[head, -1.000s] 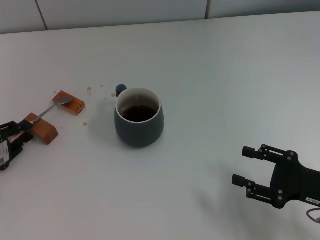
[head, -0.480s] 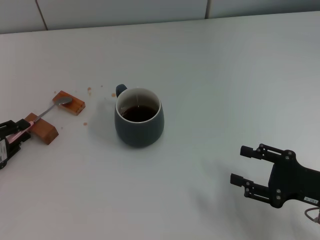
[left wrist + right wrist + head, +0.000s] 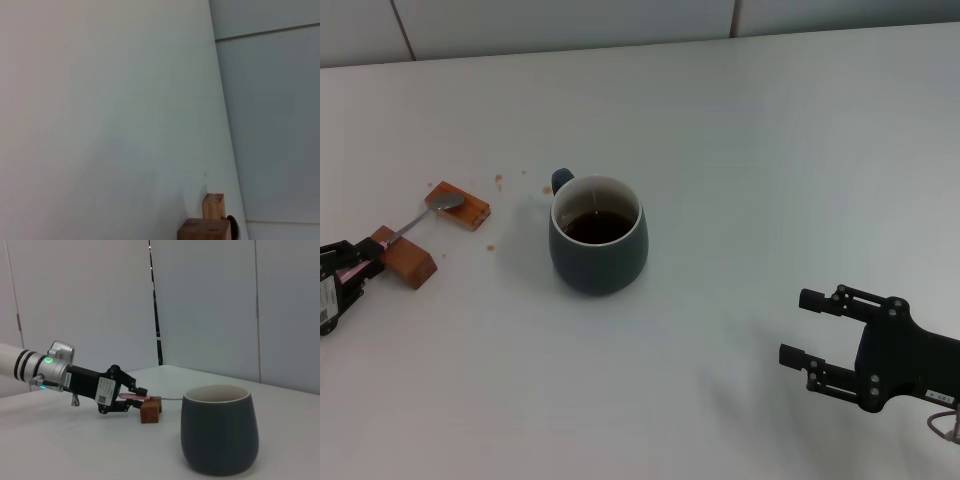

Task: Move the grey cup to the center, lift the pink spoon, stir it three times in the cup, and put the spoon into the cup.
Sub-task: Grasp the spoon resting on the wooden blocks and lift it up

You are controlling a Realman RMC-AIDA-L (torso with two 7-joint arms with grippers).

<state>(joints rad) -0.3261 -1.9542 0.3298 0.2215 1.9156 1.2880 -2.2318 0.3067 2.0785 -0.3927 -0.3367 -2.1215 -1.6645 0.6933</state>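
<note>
While the left gripper pinches the pink spoon | you hold its slim, light handle gently | right gripper open.

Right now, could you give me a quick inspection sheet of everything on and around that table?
Surface: white table, small brown crumbs near the blocks.
Job's things: grey cup upright mid-table, dark liquid inside; pink spoon lying across two wooden blocks.
Clutter: nothing seen beyond the blocks.
Grippers: left gripper at the spoon's pink handle end, fingers around it; right gripper open, apart from the cup on the near right.
Cables: thin wire by the right arm.
Surroundings: pale panelled wall.
</note>
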